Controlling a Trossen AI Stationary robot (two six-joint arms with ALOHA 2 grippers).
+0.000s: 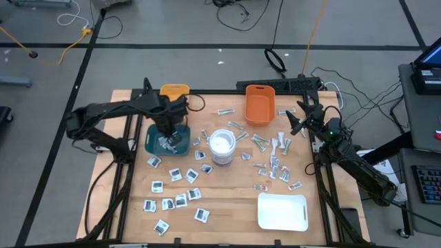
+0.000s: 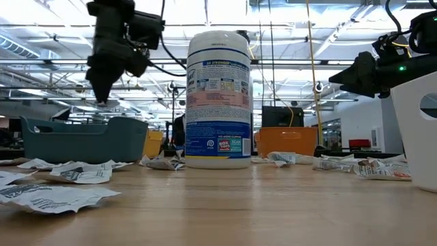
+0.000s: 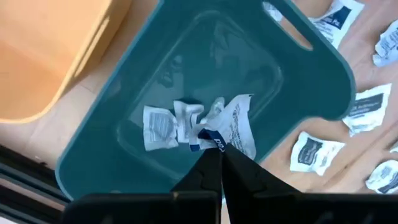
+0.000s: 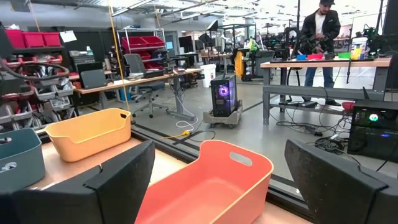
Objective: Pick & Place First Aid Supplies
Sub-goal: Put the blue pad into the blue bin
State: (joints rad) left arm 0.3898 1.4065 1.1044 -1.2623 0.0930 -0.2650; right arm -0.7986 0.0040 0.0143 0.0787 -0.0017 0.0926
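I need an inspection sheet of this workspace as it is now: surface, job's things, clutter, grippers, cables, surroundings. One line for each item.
Surface: pale wooden table top, flat, with dark frame rails at both sides.
Job's things: many small flat first aid packets scattered across the table; several lie in the teal plastic bin.
Clutter: white wipes canister upright mid-table; orange plastic bin, yellow plastic bin and white rectangular tray on the table.
Grippers: left gripper shut on a white-and-blue packet over the teal bin; right gripper open, raised near the orange bin.
Cables: black and yellow cables on the floor beyond the table.
Surroundings: workshop benches; one person stands far off.
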